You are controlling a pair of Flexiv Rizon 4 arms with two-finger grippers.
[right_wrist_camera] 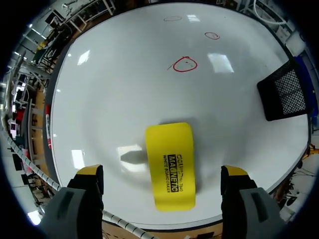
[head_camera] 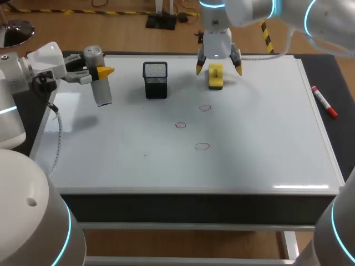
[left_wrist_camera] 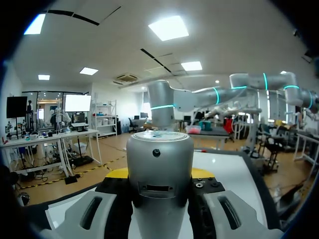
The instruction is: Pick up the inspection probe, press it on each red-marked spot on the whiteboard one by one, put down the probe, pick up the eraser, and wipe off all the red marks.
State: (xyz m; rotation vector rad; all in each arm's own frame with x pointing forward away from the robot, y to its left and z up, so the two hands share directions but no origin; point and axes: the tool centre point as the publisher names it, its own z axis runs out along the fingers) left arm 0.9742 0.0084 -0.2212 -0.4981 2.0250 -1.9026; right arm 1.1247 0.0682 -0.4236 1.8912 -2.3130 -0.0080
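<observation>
left claw (head_camera: 104, 71): closed on the inspection probe (head_camera: 100, 83), one finger on each side of its body; held over the far left corner of the whiteboard (head_camera: 266, 138).
inspection probe: a grey-and-white cylinder, roughly upright in the head view and clear of the board surface; in the left wrist view its rounded grey cap fills the space between the two fingers.
right claw (head_camera: 218, 68): open, fingers spread wide, hanging over the far middle of the whiteboard.
eraser (head_camera: 215, 76): yellow, lying flat on the whiteboard directly below the right claw; in the right wrist view (right_wrist_camera: 170, 164) it sits between the two yellow tips with bare board showing on both sides, so neither finger touches it.
eraser's lie: its long side runs along the line out from the claw, its short side across the gap between the fingers.
red marks: three small circles on the board, well apart from each other, nearer the robot than the eraser, one close ahead of it (head_camera: 205, 108), one in the middle (head_camera: 181, 125) and one nearest the robot (head_camera: 202, 146).
mesh holder (head_camera: 155, 79): black, upright on the board between the probe and the eraser.
red marker (head_camera: 324, 102): lying on the dark worktop (head_camera: 344, 127) just beside the board's right edge.
</observation>
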